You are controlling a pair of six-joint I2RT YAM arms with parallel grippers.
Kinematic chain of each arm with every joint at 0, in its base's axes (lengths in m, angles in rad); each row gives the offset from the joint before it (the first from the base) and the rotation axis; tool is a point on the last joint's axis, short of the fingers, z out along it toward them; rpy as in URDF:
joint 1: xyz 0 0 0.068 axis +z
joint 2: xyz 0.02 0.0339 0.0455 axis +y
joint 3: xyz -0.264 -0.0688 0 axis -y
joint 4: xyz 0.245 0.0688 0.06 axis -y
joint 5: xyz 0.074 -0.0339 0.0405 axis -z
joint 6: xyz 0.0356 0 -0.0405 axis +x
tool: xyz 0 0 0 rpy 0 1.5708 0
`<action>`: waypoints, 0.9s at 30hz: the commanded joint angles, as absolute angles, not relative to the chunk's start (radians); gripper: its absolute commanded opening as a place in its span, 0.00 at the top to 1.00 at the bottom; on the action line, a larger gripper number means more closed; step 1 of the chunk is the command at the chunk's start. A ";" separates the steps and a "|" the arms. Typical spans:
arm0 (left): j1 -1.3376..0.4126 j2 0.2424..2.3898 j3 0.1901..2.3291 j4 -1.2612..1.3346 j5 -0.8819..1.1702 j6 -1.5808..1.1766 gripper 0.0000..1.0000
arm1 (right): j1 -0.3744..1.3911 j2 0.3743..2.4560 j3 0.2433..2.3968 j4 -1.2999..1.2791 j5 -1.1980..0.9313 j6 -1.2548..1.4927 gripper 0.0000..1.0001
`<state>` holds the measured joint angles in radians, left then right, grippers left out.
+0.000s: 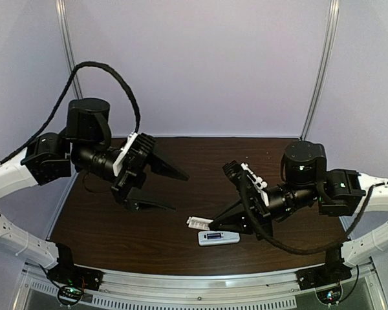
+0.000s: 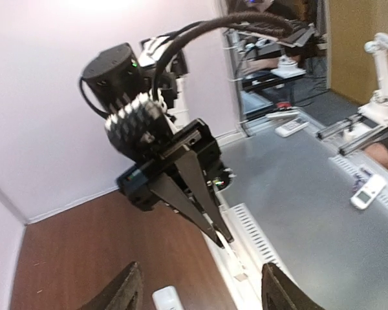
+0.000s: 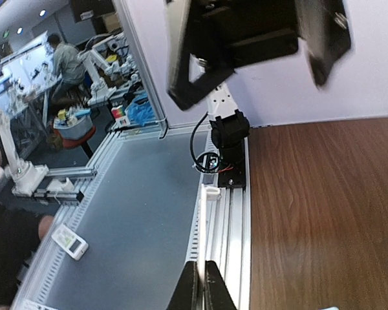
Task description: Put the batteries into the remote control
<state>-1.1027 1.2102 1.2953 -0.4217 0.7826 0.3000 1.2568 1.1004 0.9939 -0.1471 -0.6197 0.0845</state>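
The white remote control [image 1: 218, 237] lies flat near the table's front edge; its end [image 2: 168, 299] shows between my left fingers in the left wrist view. My right gripper [image 1: 213, 224] hangs just above and to the right of it, shut on a small white cover piece [image 1: 198, 223]. The right wrist view shows that piece edge-on [image 3: 201, 232], pinched in my right gripper [image 3: 201, 266]. My left gripper [image 1: 177, 192] hovers over the table's left-centre, open and empty, and its fingers [image 2: 128, 289] stand wide apart. The batteries are out of view.
An aluminium rail [image 1: 200, 283] runs along the table's near edge, with both arm bases bolted to it. Pale walls and corner posts [image 1: 320, 71] close the back and sides. A black cable [image 1: 119, 81] loops above the left arm. Beyond the rail lies a grey floor [image 3: 136, 213].
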 commanded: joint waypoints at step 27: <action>-1.260 1.373 1.118 -0.386 0.028 0.730 0.44 | 0.909 1.288 0.647 0.381 -0.976 0.811 1.00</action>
